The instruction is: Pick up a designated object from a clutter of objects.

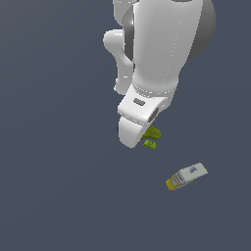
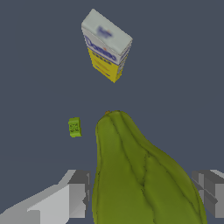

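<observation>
Nearest the wrist camera, the lumpy yellow-green, olive-toned blob (image 2: 140, 175) fills the foreground, its ribbed body tapering to a short stub that points away from the lens. It lies between the two grey fingers (image 2: 78, 194) of the gripper (image 2: 144, 194), one finger on each side of its broad end. The fingers stand apart with the blob in the gap; whether their pads already touch its skin cannot be told from either view, so the gripper may be clamped on the object or only spread around it.

In the exterior view the white arm hangs over the middle of the dark grey desk (image 1: 49, 196), and only a sliver of the blob (image 1: 153, 132) shows past the wrist housing, at the gripper.

The blob's long axis runs along the wrist camera's line of sight, crosswise to the closing direction of the fingers. Judged from this, the fingers are lined up for a grip across the narrow width, whether that grip is already made or still to come.

The tiny bright-green flat block (image 1: 150, 144) lies just beside the blob, outside the fingers. The white-and-yellow rectangular box (image 1: 186, 177) lies well apart, toward the exterior view's right and nearer that camera. The dark blue ball is largely hidden behind the arm.
</observation>
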Controlling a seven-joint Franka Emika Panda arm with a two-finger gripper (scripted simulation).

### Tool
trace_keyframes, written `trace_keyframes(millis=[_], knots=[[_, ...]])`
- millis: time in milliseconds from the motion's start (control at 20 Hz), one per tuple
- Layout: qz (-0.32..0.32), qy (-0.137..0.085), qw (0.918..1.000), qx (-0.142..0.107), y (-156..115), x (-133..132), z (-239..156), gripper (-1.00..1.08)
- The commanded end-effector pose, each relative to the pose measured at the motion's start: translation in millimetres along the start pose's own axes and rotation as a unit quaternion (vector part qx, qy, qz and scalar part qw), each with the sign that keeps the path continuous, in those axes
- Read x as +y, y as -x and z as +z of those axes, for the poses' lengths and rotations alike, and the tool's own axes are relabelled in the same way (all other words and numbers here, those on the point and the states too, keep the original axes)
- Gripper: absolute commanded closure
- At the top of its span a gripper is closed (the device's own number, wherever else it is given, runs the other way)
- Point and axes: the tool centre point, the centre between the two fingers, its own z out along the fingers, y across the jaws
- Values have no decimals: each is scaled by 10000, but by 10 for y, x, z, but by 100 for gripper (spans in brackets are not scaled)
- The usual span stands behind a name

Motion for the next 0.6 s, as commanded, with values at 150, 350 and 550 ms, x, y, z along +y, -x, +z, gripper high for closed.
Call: trace_keyframes(millis=[150,350,550], knots=[[2,2,10000,4,-239,-139,-515,108],[3,0,10000,7,-360,-200,-765,108],[3,0,10000,7,-445,-237,-927,108]])
